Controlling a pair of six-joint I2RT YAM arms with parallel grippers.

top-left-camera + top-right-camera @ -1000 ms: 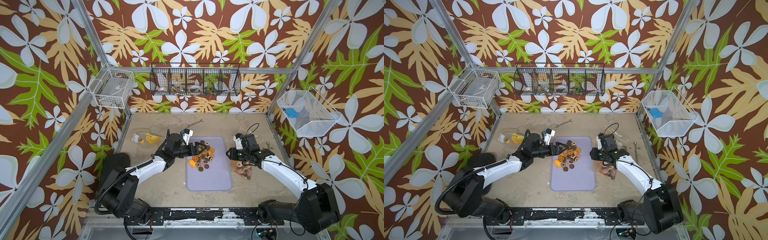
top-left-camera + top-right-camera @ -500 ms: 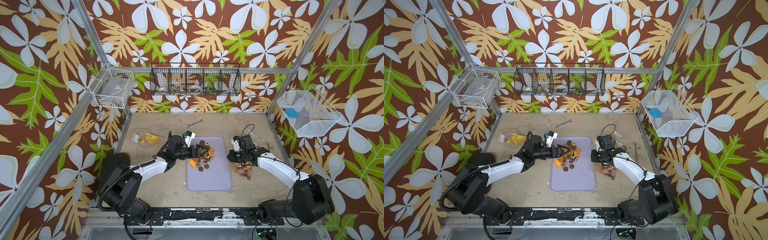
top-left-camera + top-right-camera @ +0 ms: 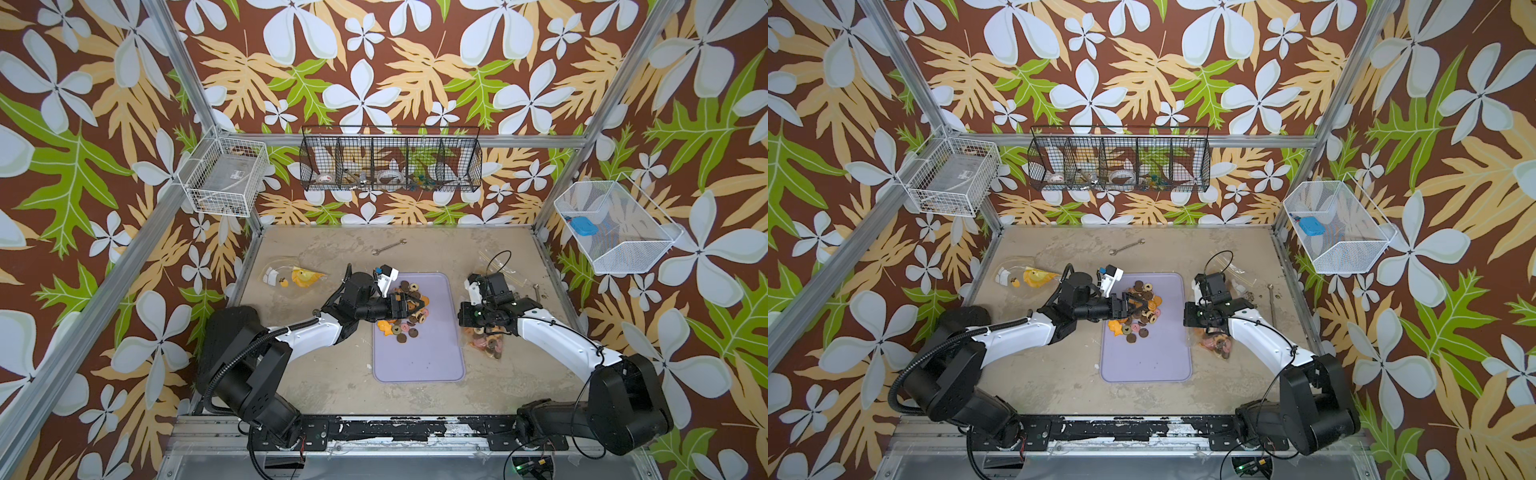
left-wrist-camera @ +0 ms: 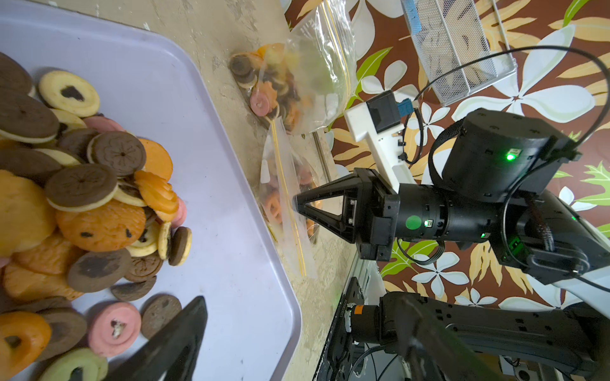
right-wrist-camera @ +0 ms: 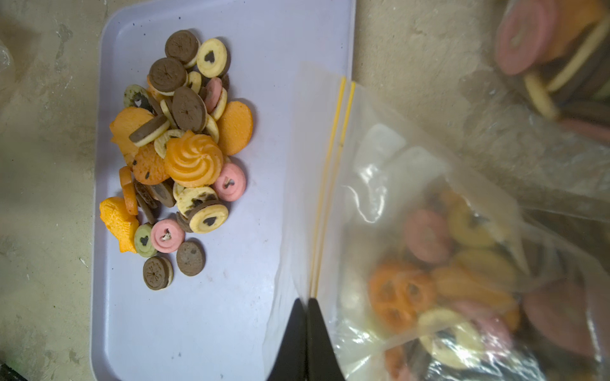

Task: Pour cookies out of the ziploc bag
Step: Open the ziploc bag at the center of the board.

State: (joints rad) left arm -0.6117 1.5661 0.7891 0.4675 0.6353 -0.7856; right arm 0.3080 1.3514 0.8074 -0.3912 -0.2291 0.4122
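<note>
Right end effector (image 4: 296,205): jaws closed flat, pinching the clear plastic ziploc bag (image 5: 412,198) near the middle of its double yellow zip strip (image 5: 330,184). Left end effector (image 3: 417,304): jaws spread wide, holding nothing, poised over the loose round cookies (image 5: 185,148) heaped on the lavender rectangular plastic tray (image 5: 214,313). The held bag lies on the sandy-beige table (image 3: 316,374) just beside the tray's long edge on the right arm's side. Its mouth faces the tray, and the flap beyond the strip overlaps the tray rim in the right wrist view. The zip strip runs roughly parallel to that long edge, and the bagged cookies (image 5: 429,280) sit behind it, away from the tray. Whether the zip is parted cannot be told. The right arm is plainly nearer; the left end effector is across the tray, well apart from the bag. Judgement: part of the pouring is done, and emptying this bag calls for raising its closed end so the contents slide towards the tray, whereas the present grip is at the mouth. Count: one tray; two arms; three clear bags on the table. These are the held one, a second cookie bag (image 4: 313,66) beyond it, and a bag with yellow contents (image 3: 291,276) on the left arm's side. Two metal wrenches (image 3: 388,246). Loose cookies number about thirty; overlap prevents an exact count.
</note>
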